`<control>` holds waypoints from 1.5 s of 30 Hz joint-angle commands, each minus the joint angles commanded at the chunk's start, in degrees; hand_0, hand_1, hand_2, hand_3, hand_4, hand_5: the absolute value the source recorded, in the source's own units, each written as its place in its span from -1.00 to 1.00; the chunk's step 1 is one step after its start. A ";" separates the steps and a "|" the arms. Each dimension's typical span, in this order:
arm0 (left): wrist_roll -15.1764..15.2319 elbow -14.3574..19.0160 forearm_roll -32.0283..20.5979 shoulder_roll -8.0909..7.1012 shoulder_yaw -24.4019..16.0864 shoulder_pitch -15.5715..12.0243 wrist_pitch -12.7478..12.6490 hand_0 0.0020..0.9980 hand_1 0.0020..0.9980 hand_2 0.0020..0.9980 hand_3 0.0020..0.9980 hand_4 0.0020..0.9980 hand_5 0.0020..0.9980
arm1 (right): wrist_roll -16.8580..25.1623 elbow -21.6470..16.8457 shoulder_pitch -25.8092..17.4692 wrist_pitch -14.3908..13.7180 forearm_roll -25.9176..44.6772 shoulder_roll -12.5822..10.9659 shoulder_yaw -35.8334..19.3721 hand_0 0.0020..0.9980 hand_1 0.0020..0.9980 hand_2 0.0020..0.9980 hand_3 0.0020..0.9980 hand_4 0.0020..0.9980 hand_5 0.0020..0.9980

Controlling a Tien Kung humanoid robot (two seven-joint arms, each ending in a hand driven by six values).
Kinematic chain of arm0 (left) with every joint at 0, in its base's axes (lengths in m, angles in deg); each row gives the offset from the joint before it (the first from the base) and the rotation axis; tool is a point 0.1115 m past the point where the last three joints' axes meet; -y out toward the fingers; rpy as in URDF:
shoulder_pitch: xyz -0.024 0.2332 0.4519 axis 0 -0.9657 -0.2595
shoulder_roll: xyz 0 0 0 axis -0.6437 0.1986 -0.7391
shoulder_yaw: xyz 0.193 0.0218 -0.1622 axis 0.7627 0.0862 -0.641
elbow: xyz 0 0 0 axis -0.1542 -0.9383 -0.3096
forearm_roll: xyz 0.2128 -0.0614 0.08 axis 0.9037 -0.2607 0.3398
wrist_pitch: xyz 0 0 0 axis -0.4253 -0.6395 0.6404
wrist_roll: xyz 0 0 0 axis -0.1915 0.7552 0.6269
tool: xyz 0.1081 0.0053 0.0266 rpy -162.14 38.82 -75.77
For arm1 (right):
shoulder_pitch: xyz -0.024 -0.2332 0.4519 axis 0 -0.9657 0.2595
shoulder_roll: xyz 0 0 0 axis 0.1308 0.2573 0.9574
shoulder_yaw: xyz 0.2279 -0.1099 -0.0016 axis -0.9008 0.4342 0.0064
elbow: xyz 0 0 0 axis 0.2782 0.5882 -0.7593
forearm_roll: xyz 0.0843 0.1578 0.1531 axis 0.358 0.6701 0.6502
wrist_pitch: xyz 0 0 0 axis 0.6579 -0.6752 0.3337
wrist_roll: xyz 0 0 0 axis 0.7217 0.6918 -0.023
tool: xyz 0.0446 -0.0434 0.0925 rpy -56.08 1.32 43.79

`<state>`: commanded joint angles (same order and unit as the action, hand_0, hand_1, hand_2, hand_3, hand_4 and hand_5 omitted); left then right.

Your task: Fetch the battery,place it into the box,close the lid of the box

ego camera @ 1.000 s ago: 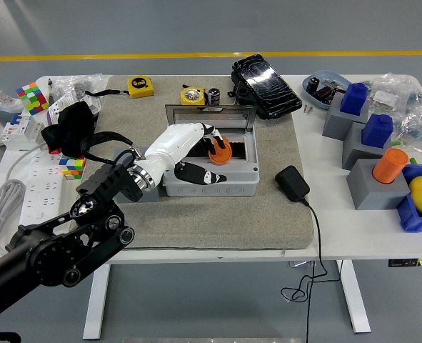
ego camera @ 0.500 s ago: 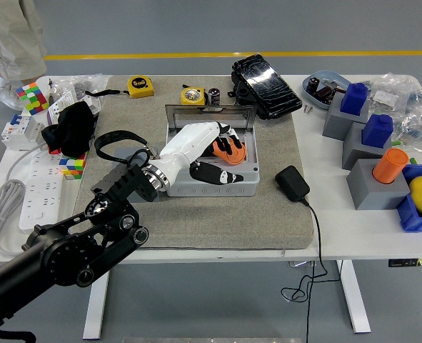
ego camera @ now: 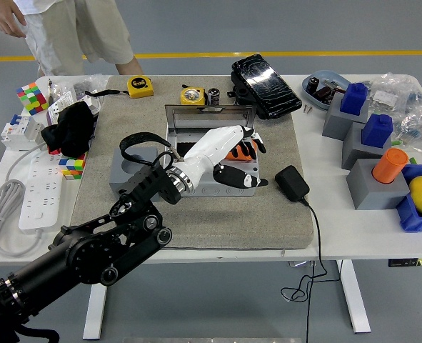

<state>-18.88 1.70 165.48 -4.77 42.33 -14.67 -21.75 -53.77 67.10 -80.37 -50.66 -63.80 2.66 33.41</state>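
Fingers (ego camera: 248, 146) of the left hand (ego camera: 225, 146) were curled over an orange piece, presumably the battery (ego camera: 233, 152), w/ the thumb (ego camera: 248, 179) stuck out low across the box front. Whether they still clamped it or had begun to ease off, can't tell; orange showed only between the fingers.

Change vs. a sec ago: hand had slid rightward across the box (ego camera: 214, 161), from the left-centre of the opening to the right half, & the orange piece went w/ it, sitting lower, down w/in the walls rather than above them. Arm (ego camera: 89, 250) had also swung in further from the lower left. At top left a person (ego camera: 75, 28) had walked in behind the tabletop (ego camera: 325, 236), hands not reaching for anything.

Judgement: fetch seemed done, placing nearly done; release, then the lid (ego camera: 209, 113), which stood upright at the box's far edge, not yet shut.

Room, left → right: black cloth (ego camera: 71, 127), cube (ego camera: 72, 166) & power strip (ego camera: 38, 187) lay well left of the box, off the arm's path. Tape measure (ego camera: 141, 86) & a yellow round item (ego camera: 191, 95) sat just behind the lid, so there was little slack at the back. Black case (ego camera: 265, 86) was near the lid's right corner. Charger (ego camera: 292, 183) lay just beside the box's right front corner, close to the thumb; prob. the tightest spot on withdrawal. Grey mat (ego camera: 196, 221) in front was free, the best way out. Blue & grey blocks (ego camera: 368, 143) far right were well apart.

Right hand was out of shot.
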 joint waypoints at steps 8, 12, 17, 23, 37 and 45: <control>0.87 0.95 -1.48 0.00 0.10 1.00 -0.07 -0.21 -0.02 -0.06 0.07 1.00 -0.44 | -0.01 -0.08 0.01 -0.04 -0.09 -0.06 -0.14 0.13 0.21 0.18 0.09 0.86 -0.05; 2.40 1.35 -4.39 0.00 0.77 1.45 -0.44 -0.21 -0.02 -0.06 0.07 1.00 -0.44 | 0.00 -0.13 0.01 -0.02 -0.12 -0.09 -0.16 0.13 0.21 0.18 0.09 0.86 -0.05; 3.34 0.63 -6.13 0.00 2.32 2.50 -0.27 0.13 0.22 0.05 0.16 1.00 -0.43 | 0.05 -0.20 0.12 -0.03 -0.22 -0.07 -0.16 0.13 0.21 0.18 0.09 0.86 -0.05; 4.13 -0.93 -8.17 0.00 4.36 3.69 -0.08 0.41 0.40 0.27 0.38 1.00 -0.43 | 0.04 -0.28 0.09 -0.06 -0.26 -0.13 -0.12 0.13 0.21 0.18 0.09 0.86 -0.05; 3.67 -5.90 -7.94 0.00 6.48 4.90 -0.10 0.46 0.43 0.30 0.38 1.00 -0.41 | 0.14 -0.35 0.14 -0.16 -0.34 -0.13 -0.20 0.13 0.21 0.18 0.09 0.86 -0.05; 3.51 -6.37 -7.31 0.00 5.87 4.88 -0.11 0.45 0.42 0.29 0.38 1.00 -0.40 | 0.35 -0.50 0.17 -0.30 -0.67 -0.08 -0.50 0.13 0.21 0.18 0.09 0.86 -0.06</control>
<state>-15.37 -4.67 158.17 -4.77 48.20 -9.79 -21.86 -53.42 66.61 -80.21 -50.95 -64.48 2.58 32.91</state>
